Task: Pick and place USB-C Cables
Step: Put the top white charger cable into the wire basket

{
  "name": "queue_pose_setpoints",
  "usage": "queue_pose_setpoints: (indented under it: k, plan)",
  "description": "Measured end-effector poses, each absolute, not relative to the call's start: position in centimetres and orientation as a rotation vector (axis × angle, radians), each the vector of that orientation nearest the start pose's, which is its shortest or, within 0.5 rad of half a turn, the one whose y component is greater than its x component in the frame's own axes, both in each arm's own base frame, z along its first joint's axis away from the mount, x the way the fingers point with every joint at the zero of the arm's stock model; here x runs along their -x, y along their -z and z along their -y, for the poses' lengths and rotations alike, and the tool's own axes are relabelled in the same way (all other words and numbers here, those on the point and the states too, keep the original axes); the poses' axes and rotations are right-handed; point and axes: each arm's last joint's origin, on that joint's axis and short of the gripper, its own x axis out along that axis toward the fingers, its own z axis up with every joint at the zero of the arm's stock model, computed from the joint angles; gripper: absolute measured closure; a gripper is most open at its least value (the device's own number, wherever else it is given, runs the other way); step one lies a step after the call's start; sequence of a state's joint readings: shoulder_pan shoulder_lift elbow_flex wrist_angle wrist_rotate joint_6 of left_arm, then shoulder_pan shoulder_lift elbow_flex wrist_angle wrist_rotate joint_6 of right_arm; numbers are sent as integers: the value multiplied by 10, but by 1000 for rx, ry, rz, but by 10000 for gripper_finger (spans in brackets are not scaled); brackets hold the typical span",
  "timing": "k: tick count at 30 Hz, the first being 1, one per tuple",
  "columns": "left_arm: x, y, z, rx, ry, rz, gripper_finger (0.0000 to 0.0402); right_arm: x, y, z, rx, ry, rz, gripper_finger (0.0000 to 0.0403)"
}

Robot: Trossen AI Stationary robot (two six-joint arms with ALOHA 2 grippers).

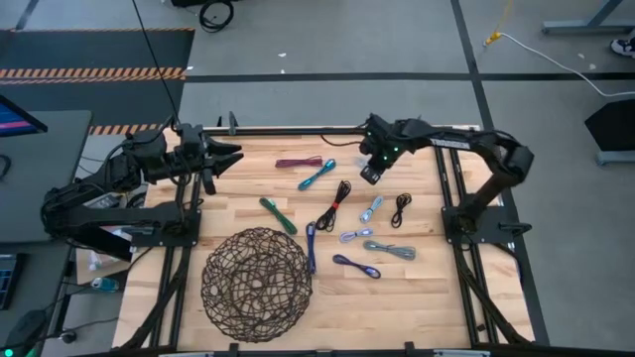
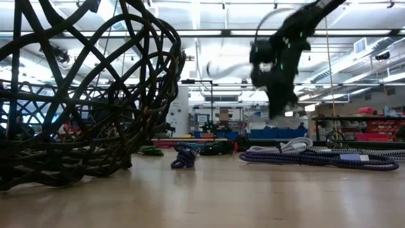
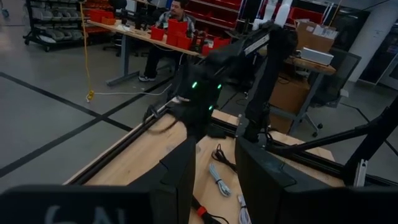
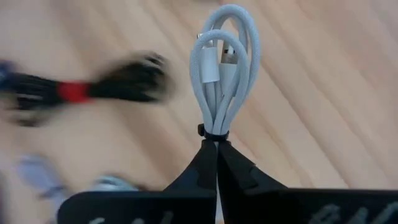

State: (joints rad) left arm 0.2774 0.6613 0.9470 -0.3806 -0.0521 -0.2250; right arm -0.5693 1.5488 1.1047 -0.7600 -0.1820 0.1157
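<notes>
1. Right end effector (image 4: 216,163) pinched shut on a white cable (image 4: 222,68), lifted above the table (image 1: 417,288).
2. Left end effector (image 1: 230,157) open, empty, at the table's far-left edge.
3. Other cables lay mid-table beside the basket (image 1: 256,283).

open wood (image 1: 417,297) beside basket (image 1: 256,285) — cables (image 1: 377,233) clustered mid-table

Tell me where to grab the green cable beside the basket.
Take the green cable at its middle or the half away from the basket, from straight above, fingers across its narrow width. It lies flat as a slim diagonal bundle, one end close to the basket rim. The open left gripper looks likelier; the right gripper is shut on a white cable.
</notes>
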Motion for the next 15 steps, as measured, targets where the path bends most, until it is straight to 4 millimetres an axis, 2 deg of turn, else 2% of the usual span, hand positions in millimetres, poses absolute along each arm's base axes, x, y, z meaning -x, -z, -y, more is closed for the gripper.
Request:
queue_pose_setpoints:
  k: [5,9,12,15]
  plan:
    - [-124,-383,-38,292,-370,-44,282,-259,-285,128,-482,325,-914,402]
    - [-133,-382,-40,259,-356,-55,275,-259,-332,106,-413,258,-737,402]
    - [-146,-382,-43,257,-342,-40,248,-259,-361,89,-367,181,-610,402]
    - [-163,-383,-47,257,-290,-11,211,-260,-382,74,-343,121,-507,402]
